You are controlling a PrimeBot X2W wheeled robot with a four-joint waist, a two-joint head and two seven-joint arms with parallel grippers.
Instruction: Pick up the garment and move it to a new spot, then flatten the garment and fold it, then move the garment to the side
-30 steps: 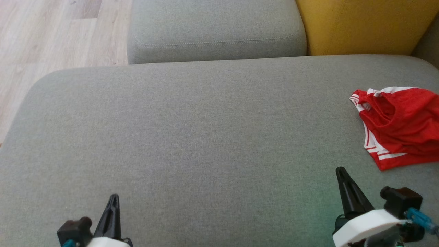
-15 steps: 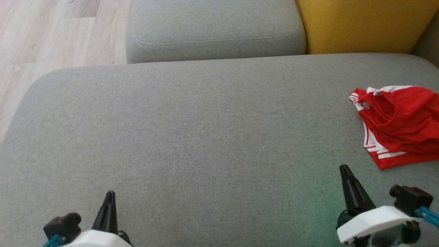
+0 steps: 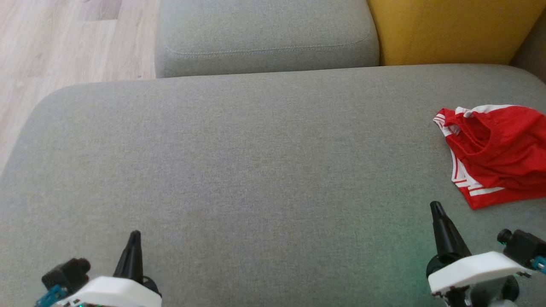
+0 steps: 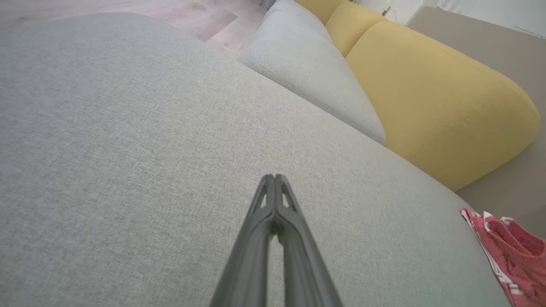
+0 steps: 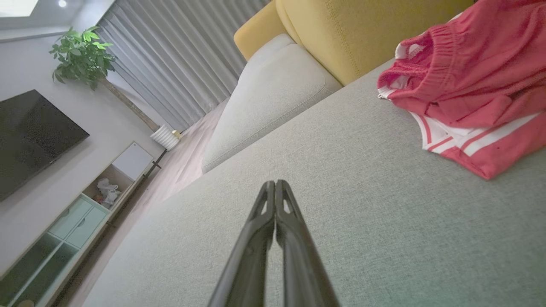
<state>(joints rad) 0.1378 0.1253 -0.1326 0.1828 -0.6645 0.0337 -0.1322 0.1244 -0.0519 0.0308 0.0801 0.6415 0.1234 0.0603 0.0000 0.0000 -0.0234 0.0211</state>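
A crumpled red mesh garment (image 3: 495, 153) with white stripes lies at the right on the woven grey sofa cushion (image 3: 256, 170); both slender jaws are clenched, empty.

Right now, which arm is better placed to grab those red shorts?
The right, I'd judge. The right gripper sits shut near the red shorts on the grey seat cushion; the left gripper, also shut, is far across the cushion from them.

Left gripper (image 3: 135, 234) near left, right gripper (image 3: 436, 207) near right; both point far, fingers pressed together, holding nothing.
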